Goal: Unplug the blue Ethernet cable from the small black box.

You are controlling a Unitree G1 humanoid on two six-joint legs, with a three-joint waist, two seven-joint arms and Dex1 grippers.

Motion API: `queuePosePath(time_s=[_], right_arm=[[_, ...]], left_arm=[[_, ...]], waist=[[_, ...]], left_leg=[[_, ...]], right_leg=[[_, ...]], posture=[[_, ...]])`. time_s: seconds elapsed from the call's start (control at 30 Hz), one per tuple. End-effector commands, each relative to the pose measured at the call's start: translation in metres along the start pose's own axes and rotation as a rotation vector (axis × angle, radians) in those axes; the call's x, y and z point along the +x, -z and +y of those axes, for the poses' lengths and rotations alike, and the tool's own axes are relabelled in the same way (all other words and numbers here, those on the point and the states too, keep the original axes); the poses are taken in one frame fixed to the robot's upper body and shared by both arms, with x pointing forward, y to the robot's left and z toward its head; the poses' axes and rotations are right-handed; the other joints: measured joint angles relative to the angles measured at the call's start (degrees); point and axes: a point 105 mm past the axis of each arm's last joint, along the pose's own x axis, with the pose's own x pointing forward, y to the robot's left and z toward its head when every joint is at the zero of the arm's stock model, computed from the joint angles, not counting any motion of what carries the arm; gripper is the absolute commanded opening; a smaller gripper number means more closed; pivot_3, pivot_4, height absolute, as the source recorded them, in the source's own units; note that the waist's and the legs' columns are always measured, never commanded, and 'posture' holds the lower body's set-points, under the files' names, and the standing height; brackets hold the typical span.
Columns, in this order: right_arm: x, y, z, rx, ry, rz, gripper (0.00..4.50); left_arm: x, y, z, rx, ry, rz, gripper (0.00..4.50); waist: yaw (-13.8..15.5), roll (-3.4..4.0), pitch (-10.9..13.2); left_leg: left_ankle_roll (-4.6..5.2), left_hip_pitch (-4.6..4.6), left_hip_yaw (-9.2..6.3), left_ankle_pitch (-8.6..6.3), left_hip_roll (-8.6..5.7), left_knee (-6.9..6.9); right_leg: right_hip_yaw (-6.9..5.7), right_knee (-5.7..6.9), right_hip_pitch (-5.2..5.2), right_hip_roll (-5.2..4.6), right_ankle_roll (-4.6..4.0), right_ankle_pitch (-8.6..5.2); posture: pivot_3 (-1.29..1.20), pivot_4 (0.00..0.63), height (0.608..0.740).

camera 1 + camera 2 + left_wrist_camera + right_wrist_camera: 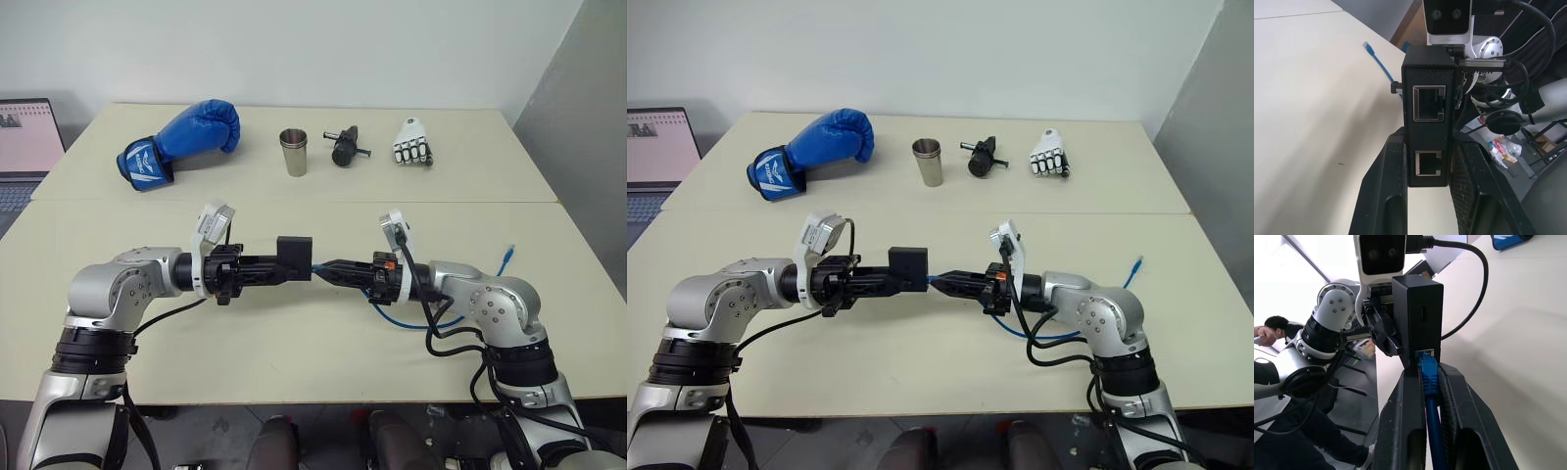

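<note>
Holding the small black box point(294, 257) mid-frame above the table point(294, 362), the left gripper point(277, 266) has its fingers clamped on it. The right gripper point(942, 284) is pinched shut on the blue Ethernet cable point(1428, 382) right at the plug, which looks seated. Grip step's done, I'd say; next is a straight pull apart, latch pressed.

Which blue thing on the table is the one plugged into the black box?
The blue Ethernet cable, pinched in the right claw at the small black box; the blue boxing glove lies far behind.
</note>
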Motion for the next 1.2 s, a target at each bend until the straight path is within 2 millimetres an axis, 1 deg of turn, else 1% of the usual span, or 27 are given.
queuePosePath(time_s=[0.03, 0.13, 0.4, 0.6, 0.67, 0.7, 0.77, 0.8, 0.87, 0.9, 0.93, 1.0, 1.07, 1.1, 1.13, 1.17, 1.2], right_arm=[[0.002, -0.009, 0.010, -0.022, -0.038, -0.023, 0.09], [-0.001, -0.010, 0.009, -0.003, -0.033, -0.034, 0.09], [-0.024, -0.009, -0.001, 0.014, 0.036, -0.029, 0.07], [-0.041, -0.012, -0.010, 0.007, 0.106, -0.049, 0.02], [-0.047, -0.017, -0.017, -0.009, 0.156, -0.073, 0.02], [-0.049, -0.019, -0.022, -0.025, 0.194, -0.084, 0.02], [-0.058, -0.028, -0.046, -0.085, 0.346, -0.130, 0.02], [-0.072, -0.037, -0.075, -0.151, 0.536, -0.169, 0.02], [-0.094, -0.047, -0.111, -0.277, 0.796, -0.183, 0.02], [-0.106, -0.049, -0.126, -0.348, 0.910, -0.164, 0.02], [-0.113, -0.050, -0.136, -0.395, 0.976, -0.147, 0.02], [-0.121, -0.050, -0.149, -0.451, 1.063, -0.129, 0.02], [-0.125, -0.049, -0.155, -0.472, 1.098, -0.122, 0.02], [-0.125, -0.048, -0.157, -0.475, 1.104, -0.120, 0.72], [-0.125, -0.048, -0.158, -0.477, 1.106, -0.119, 0.79], [-0.125, -0.048, -0.158, -0.477, 1.103, -0.122, 0.98], [-0.124, -0.048, -0.157, -0.475, 1.093, -0.125, 1.37]], left_arm=[[0.004, -0.004, -0.005, 0.037, 0.030, 0.017, 0.78], [0.001, -0.004, -0.003, 0.042, 0.014, 0.019, 0.78], [-0.022, -0.003, 0.015, 0.044, -0.104, 0.015, 0.78], [-0.027, 0.005, 0.018, 0.039, -0.119, 0.045, 0.78], [-0.027, 0.006, 0.019, 0.039, -0.126, 0.046, 0.78], [-0.027, 0.006, 0.019, 0.040, -0.131, 0.045, 0.78], [-0.027, 0.006, 0.021, 0.041, -0.139, 0.043, 0.78], [-0.025, 0.007, 0.022, 0.048, -0.149, 0.043, 0.78], [-0.023, 0.009, 0.024, 0.056, -0.158, 0.045, 0.78], [-0.021, 0.009, 0.024, 0.058, -0.160, 0.042, 0.78], [-0.019, 0.010, 0.024, 0.060, -0.160, 0.042, 0.78], [-0.017, 0.011, 0.024, 0.070, -0.165, 0.044, 0.78], [-0.017, 0.011, 0.025, 0.081, -0.176, 0.046, 0.78], [-0.017, 0.011, 0.026, 0.087, -0.184, 0.045, 0.78], [-0.016, 0.011, 0.026, 0.091, -0.190, 0.044, 0.78], [-0.016, 0.010, 0.027, 0.102, -0.201, 0.043, 0.78], [-0.016, 0.009, 0.029, 0.112, -0.217, 0.033, 0.78]], waist=[[0.00, 0.00, 0.00], [0.00, 0.00, 0.00], [0.02, 0.00, 0.00], [0.02, 0.01, 0.02], [0.02, 0.01, 0.02], [0.02, 0.01, 0.02], [0.02, 0.01, 0.02], [0.02, 0.01, 0.02], [-0.04, 0.01, 0.02], [-0.04, 0.02, 0.03], [-0.04, 0.02, 0.03], [0.01, 0.02, 0.03], [-0.03, 0.02, 0.03], [-0.04, 0.03, 0.03], [-0.03, 0.03, 0.03], [-0.03, 0.04, 0.04], [-0.04, 0.04, 0.04]], left_leg=[[0.00, 0.00, 0.00, 0.00, 0.00, 0.00], [0.00, 0.00, 0.00, 0.00, 0.00, 0.00], [0.00, -0.01, 0.01, 0.00, 0.00, 0.00], [0.01, -0.02, 0.03, 0.00, -0.01, -0.02], [0.01, -0.02, 0.03, 0.00, 0.00, -0.02], [0.01, -0.02, 0.03, 0.00, 0.00, -0.02], [0.01, -0.02, 0.03, 0.00, 0.00, -0.02], [0.01, -0.02, 0.03, 0.00, -0.01, -0.02], [0.01, 0.00, 0.06, 0.00, -0.01, 0.00], [0.01, 0.01, 0.12, 0.00, -0.02, -0.01], [0.01, 0.01, 0.18, 0.00, -0.03, 0.00], [0.01, -0.01, 0.22, 0.00, -0.02, -0.01], [0.01, -0.04, 0.24, 0.00, -0.01, -0.03], [0.00, -0.04, 0.28, -0.01, -0.01, -0.05], [0.01, -0.04, 0.31, 0.00, -0.01, -0.06], [0.00, -0.04, 0.35, -0.01, -0.01, -0.07], [0.00, -0.04, 0.37, -0.01, 0.00, -0.07]], right_leg=[[0.00, 0.00, 0.00, 0.00, 0.00, 0.00], [0.01, 0.00, 0.00, 0.00, 0.01, -0.01], [0.00, -0.01, 0.00, 0.00, 0.02, -0.01], [0.00, -0.02, -0.02, 0.00, 0.22, -0.13], [0.02, -0.02, -0.02, 0.00, 0.22, -0.13], [0.02, -0.02, -0.02, 0.00, 0.22, -0.13], [0.02, -0.02, -0.02, 0.00, 0.22, -0.13], [0.02, -0.02, -0.02, 0.00, 0.22, -0.13], [0.03, -0.02, -0.02, 0.00, 0.24, -0.13], [0.04, -0.02, -0.03, 0.00, 0.26, -0.12], [0.06, -0.02, -0.05, -0.01, 0.28, -0.11], [0.09, -0.03, -0.06, -0.01, 0.26, -0.10], [0.12, -0.04, -0.09, -0.01, -0.02, 0.03], [0.13, -0.04, -0.11, -0.01, -0.04, 0.03], [0.15, -0.04, -0.11, -0.01, -0.05, 0.03], [0.18, -0.04, -0.11, -0.01, -0.05, 0.03], [0.19, -0.06, -0.11, -0.02, -0.05, 0.03]], posture=[[0.00, 0.150, 0.740], [0.00, 0.150, 0.740], [0.00, 0.150, 0.740], [0.00, 0.150, 0.740], [0.00, 0.150, 0.740], [0.00, 0.150, 0.740], [0.00, 0.150, 0.740], [0.00, 0.150, 0.740], [0.00, 0.150, 0.740], [0.00, 0.150, 0.740], [0.00, 0.150, 0.740], [0.00, 0.150, 0.740], [0.00, 0.150, 0.740], [0.00, 0.150, 0.740], [0.00, 0.150, 0.740], [0.00, 0.150, 0.740], [0.00, 0.150, 0.740]])
